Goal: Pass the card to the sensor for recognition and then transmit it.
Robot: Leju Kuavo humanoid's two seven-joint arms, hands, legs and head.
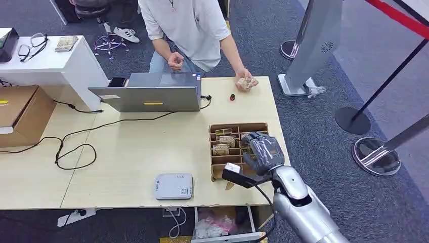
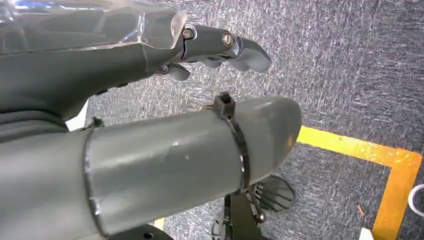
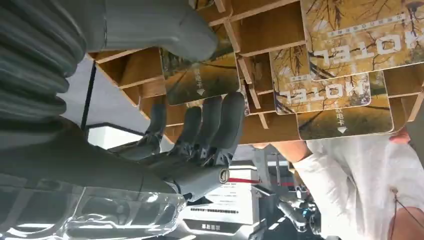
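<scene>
A wooden slotted card box (image 1: 217, 170) stands at the table's right end with several brown hotel cards (image 1: 221, 148) upright in it. My right hand (image 1: 263, 152) reaches down into the box's right side. In the right wrist view its thumb (image 3: 165, 30) and fingers (image 3: 210, 120) are partly open beside one card (image 3: 202, 77) that still sits in its slot; other cards (image 3: 325, 90) stand beside it. The grey card sensor (image 1: 173, 186) lies near the table's front edge, left of the box. My left hand (image 2: 150, 100) hangs over carpet, holding nothing, fingers apart.
A person (image 1: 187, 30) sits behind the table, one hand (image 1: 246, 82) holding cards. An open laptop (image 1: 152, 93) stands at the back, with black cables (image 1: 76, 147) trailing left. A cardboard box (image 1: 20, 114) sits at the far left. Stanchion bases (image 1: 377, 154) stand on the right.
</scene>
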